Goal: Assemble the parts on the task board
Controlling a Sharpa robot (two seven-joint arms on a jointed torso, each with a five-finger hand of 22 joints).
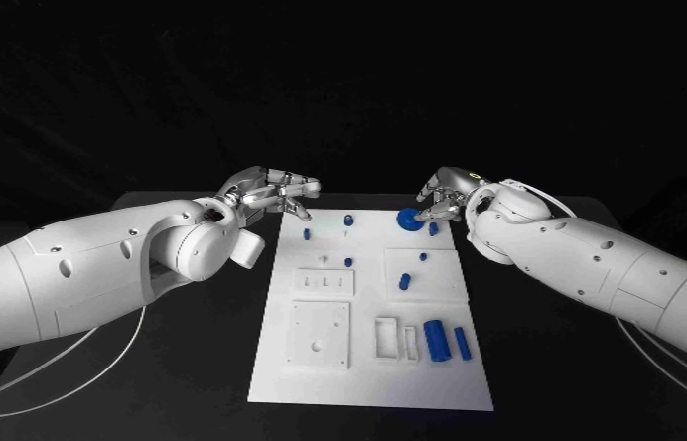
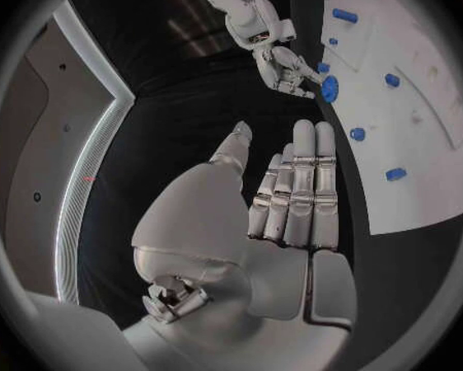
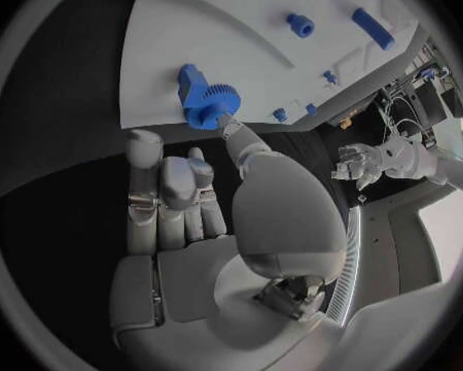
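Note:
A white task board [image 1: 372, 371] lies in the middle of the black table. A blue gear [image 1: 408, 220] sits at the board's far edge, right of centre. My right hand [image 1: 447, 198] hovers just right of it. In the right wrist view its thumb tip touches the rim of the gear [image 3: 206, 103], while the other fingers [image 3: 165, 190] are bent and apart from it. My left hand [image 1: 272, 191] hangs off the board's far left corner, holding nothing, and the left wrist view shows its fingers [image 2: 298, 181] straight. That view also shows the right hand [image 2: 278, 62] at the gear [image 2: 329, 88].
Small blue pegs [image 1: 348, 220] stand or lie on the far half of the board. Two long blue pieces [image 1: 435, 342] lie near its front right, beside white slots [image 1: 388, 337]. A raised square plate [image 1: 320, 334] sits front left. Black table surrounds the board.

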